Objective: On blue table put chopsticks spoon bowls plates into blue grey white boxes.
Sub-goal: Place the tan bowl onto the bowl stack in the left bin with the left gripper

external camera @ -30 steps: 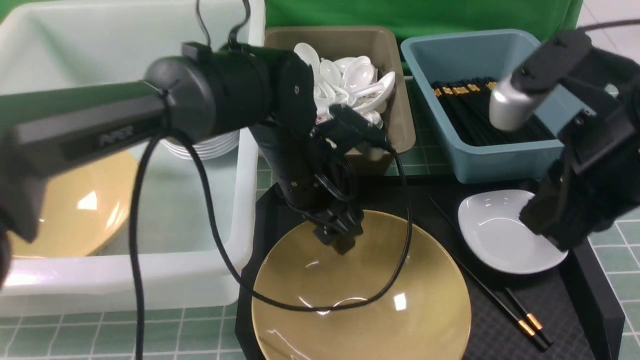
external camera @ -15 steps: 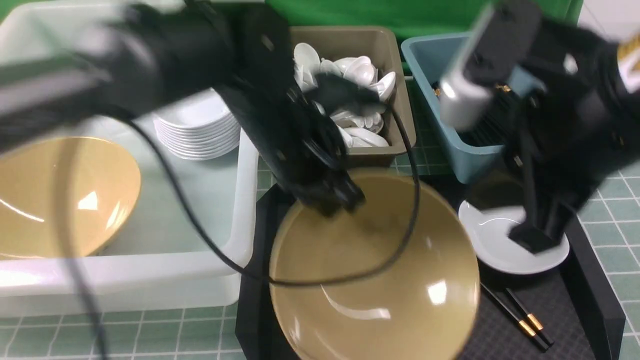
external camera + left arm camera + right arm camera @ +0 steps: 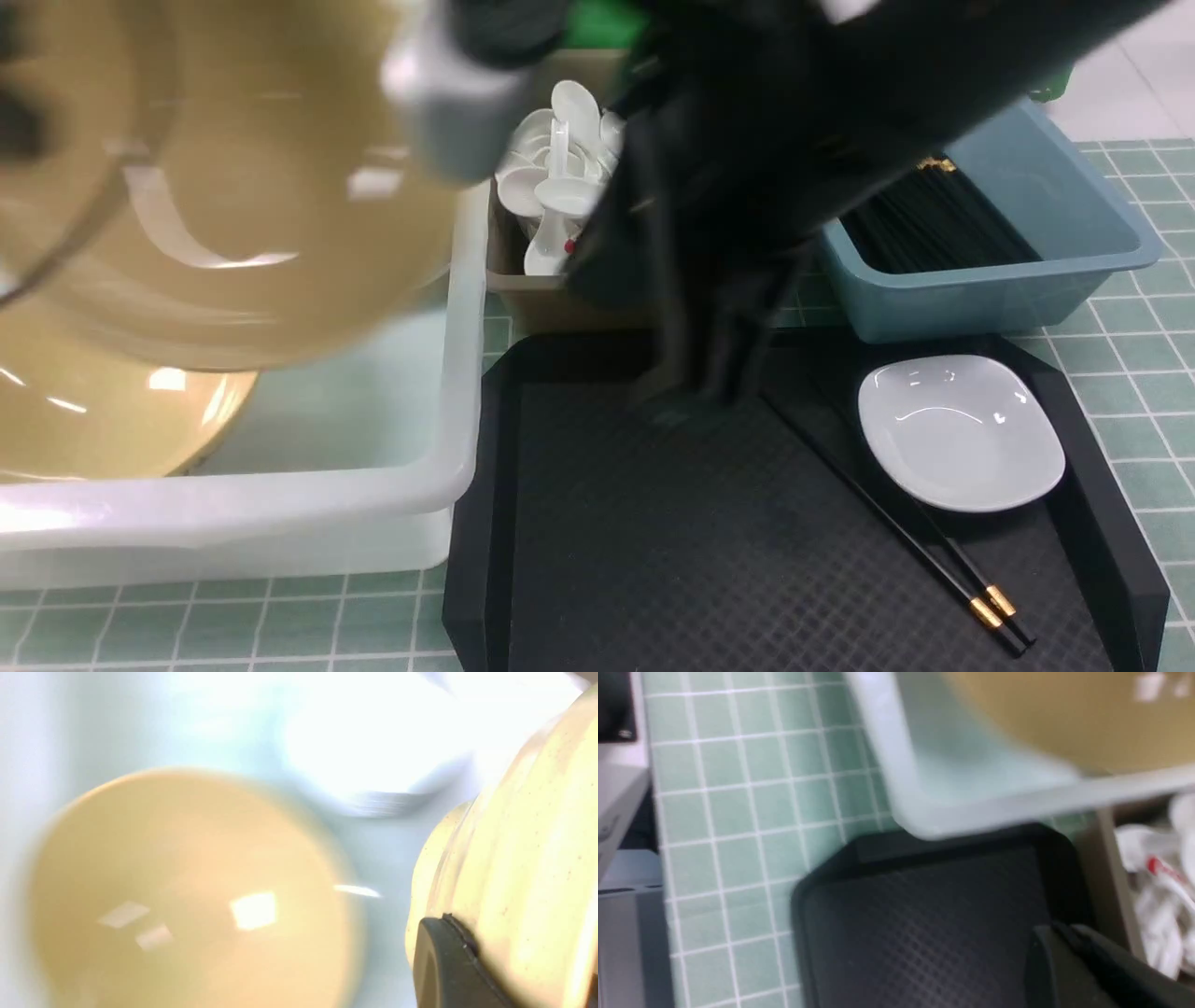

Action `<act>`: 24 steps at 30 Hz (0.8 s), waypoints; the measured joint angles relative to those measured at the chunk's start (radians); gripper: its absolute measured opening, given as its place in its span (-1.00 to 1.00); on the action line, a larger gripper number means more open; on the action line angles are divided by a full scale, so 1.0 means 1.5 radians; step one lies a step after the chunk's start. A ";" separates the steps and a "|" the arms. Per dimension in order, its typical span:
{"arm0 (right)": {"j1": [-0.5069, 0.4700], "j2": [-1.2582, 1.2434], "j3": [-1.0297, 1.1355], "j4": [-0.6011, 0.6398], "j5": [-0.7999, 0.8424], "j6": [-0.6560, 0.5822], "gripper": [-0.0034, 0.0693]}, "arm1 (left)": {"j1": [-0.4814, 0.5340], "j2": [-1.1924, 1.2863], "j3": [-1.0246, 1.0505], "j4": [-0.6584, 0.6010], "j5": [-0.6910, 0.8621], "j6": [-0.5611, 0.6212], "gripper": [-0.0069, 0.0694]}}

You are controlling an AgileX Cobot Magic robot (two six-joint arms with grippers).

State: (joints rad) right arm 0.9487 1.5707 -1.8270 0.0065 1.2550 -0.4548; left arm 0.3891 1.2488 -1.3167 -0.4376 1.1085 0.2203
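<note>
The tan bowl has left the black tray's centre and now hangs, blurred, above the white tub's near half, with the left gripper clamped on its rim. The right gripper, closed on nothing, has swung from the plate to the tray's far edge.

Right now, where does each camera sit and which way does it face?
Front: between the arms, facing forward over the black tray, plate and blue bin; the right arm crosses it.
Left wrist: on the left arm, looking down into the white tub; the left pincer clamps the held bowl.
Right wrist: on the right arm, looking at the tray's corner and tiled table; the right pincer shows.
Shared: front and left wrist both show the bowl lying in the tub.
</note>
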 joint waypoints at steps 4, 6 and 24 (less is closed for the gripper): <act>0.008 0.021 -0.008 -0.001 0.000 -0.018 -0.78 | 0.151 0.013 0.092 -0.018 -0.043 0.029 -0.80; 0.008 0.025 -0.008 -0.004 -0.001 -0.027 -0.78 | 0.166 0.029 0.119 -0.022 -0.081 0.031 -0.80; 0.008 0.029 -0.010 -0.004 -0.015 -0.054 -0.77 | 0.168 0.201 0.129 -0.026 -0.148 0.059 -0.62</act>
State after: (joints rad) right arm 0.9610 1.6139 -1.8415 0.0000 1.2320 -0.5361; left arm 0.6410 1.5509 -1.1233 -0.4772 0.8863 0.3095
